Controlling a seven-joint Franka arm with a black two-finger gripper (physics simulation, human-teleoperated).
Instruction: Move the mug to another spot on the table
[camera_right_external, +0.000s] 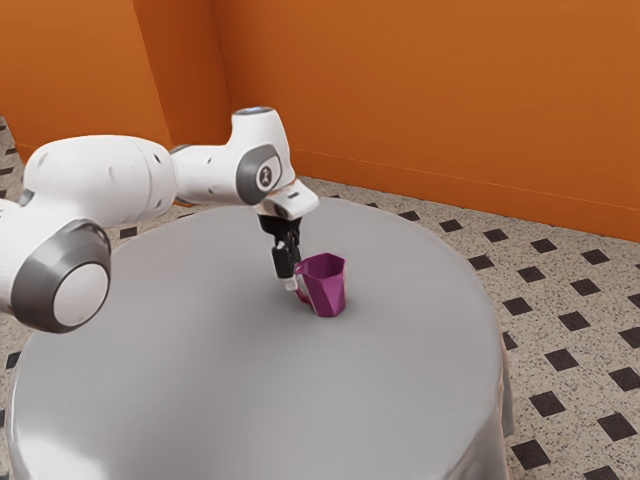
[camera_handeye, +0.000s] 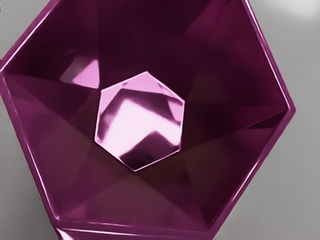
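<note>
Orange walls fill the upper part of the exterior view, two of them meeting at a corner in the upper left, with their tops cut off by the frame. Below them lies one speckled floor set with small black diamonds, seen along the right side and in a sliver at the far left. One round grey table takes up most of the lower frame; its near edge runs out of the picture.

One white arm enters from the exterior view's left, its base cut off at the frame's edge, and reaches toward the middle of the tabletop. One purple faceted mug stands just right of the frame's centre, well in from the table's rim. Its base is at the grey surface; whether it rests there or hangs just clear is hard to make out.

One black gripper points down at the mug's side toward the exterior view's left, and its tip is partly hidden behind the mug's rim. I cannot tell whether it is open or closed.

From the wrist view the mug has six sides, with a pale glossy six-sided bottom deep inside, directly under the hand. Its rim is cut off on several sides, and grey tabletop shows beyond it.
</note>
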